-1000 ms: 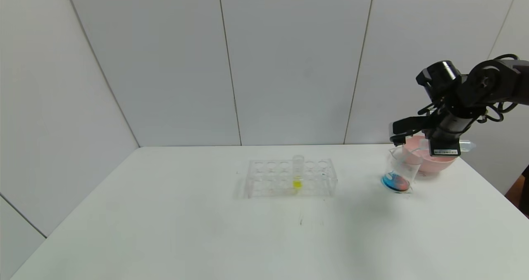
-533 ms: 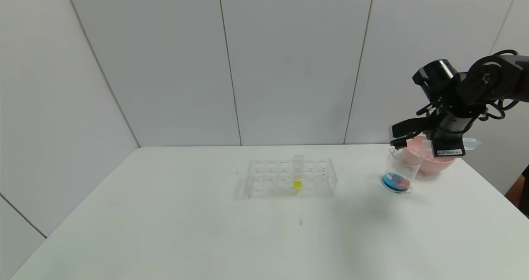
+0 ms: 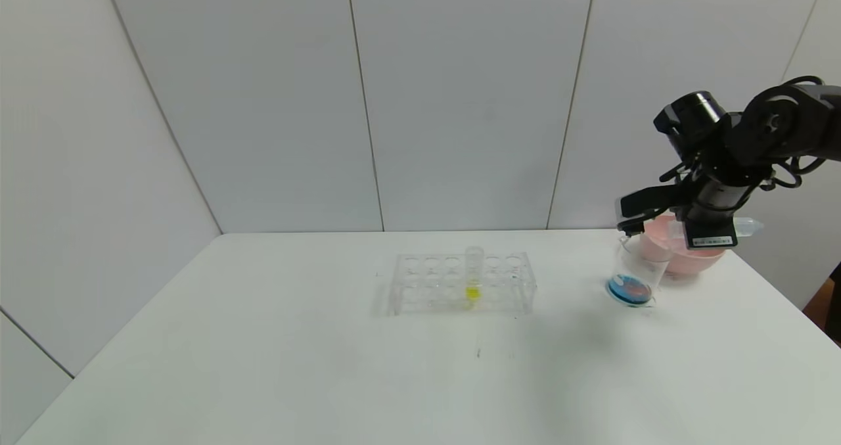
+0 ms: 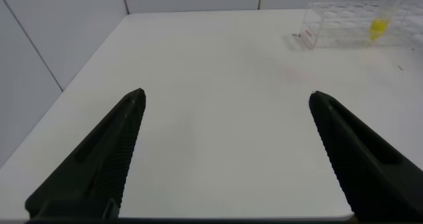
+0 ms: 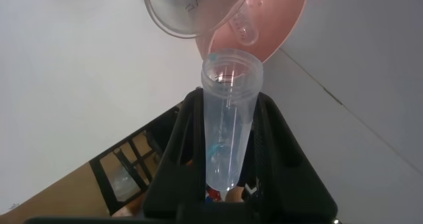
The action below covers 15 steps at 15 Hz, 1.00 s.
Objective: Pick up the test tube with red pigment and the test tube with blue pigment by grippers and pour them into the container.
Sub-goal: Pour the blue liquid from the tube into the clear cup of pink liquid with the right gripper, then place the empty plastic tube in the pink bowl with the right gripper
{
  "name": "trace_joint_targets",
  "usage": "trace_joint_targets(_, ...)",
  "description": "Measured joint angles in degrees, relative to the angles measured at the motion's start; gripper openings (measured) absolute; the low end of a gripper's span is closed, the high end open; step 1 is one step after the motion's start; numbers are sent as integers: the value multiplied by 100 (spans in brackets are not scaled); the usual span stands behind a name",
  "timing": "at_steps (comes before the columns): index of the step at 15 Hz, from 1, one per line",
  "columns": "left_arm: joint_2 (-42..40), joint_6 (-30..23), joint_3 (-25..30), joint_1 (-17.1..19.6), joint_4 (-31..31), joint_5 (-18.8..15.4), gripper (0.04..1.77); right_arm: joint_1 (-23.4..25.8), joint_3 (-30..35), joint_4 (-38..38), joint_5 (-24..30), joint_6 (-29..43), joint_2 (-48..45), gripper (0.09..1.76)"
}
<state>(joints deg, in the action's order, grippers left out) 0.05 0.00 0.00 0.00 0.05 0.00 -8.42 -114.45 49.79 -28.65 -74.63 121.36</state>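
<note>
My right gripper hangs over the back right of the table, shut on the test tube with blue pigment. The tube lies roughly level and is nearly empty, with only blue traces inside. Its mouth points at the rim of the container. This container, a clear beaker, stands just below the fingertips and holds blue and red liquid at its bottom. The tube's conical end sticks out behind the gripper. The test tube with red pigment lies in the pink bowl. My left gripper is open over bare table, far from the rack.
A pink bowl stands right behind the beaker, near the table's right edge. A clear tube rack sits mid-table with one tube of yellow liquid upright in it. The white table ends at a wall behind.
My right gripper has risen slightly with the tube, still above the beaker. The beaker, bowl and rack have not moved.
</note>
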Motion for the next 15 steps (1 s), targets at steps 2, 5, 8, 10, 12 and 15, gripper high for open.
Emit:
trace_joint_targets(2,0,0,0,0,0,0,176,20,0,-63,82,43,-38,49)
trace_joint_targets(5,0,0,0,0,0,0,176,171,2,-564,812,180,-90,49)
trace_joint_targets(8,0,0,0,0,0,0,176,421,13,-1103,2260,396,-149,49)
trace_joint_targets(10,0,0,0,0,0,0,176,606,26,-1549,3696,834,-102,49)
trace_joint_targets(12,0,0,0,0,0,0,176,802,50,-2110,4945,1618,-2,49)
trace_joint_targets(15,0,0,0,0,0,0,176,961,116,-3027,5727,3291,87,49)
